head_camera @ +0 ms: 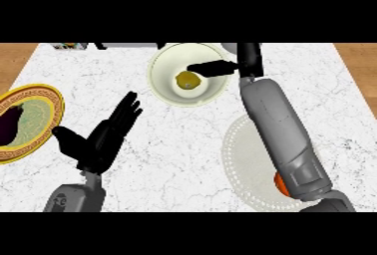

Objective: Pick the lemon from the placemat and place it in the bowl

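1. Counter (184, 149): white marbled top filling most of your view, with wood showing at the far left and far right corners.
2. Right forearm (283, 134): you see it run from the lower right up across the counter toward the bowl. It lies over the placemat and hides part of it.
3. Placemat (247, 164): pale, round and lacy, at lower right of the counter. A small orange thing (279, 183) peeks out beside the forearm on the mat; you cannot tell what it is.
4. Plate (33, 122): gold-rimmed, patterned, at the left edge and partly cut off. A dark purple item (9, 127) lies on it, probably an eggplant.
5. Bowl (165, 84): cream coloured, at top centre of the counter, well apart from the plate.
6. Left hand (103, 137): open, fingers straight and spread, pointing up and to the right. It is resting over bare counter at lower left, touching nothing.
7. Right hand (247, 62): at the bowl's right rim. You see one dark finger stretched out over the bowl toward the lemon; it grips nothing. The rest of the hand is partly hidden.
8. Lemon (188, 79): yellow, lying inside the bowl near its middle, just beside the fingertip and clear of the placemat.
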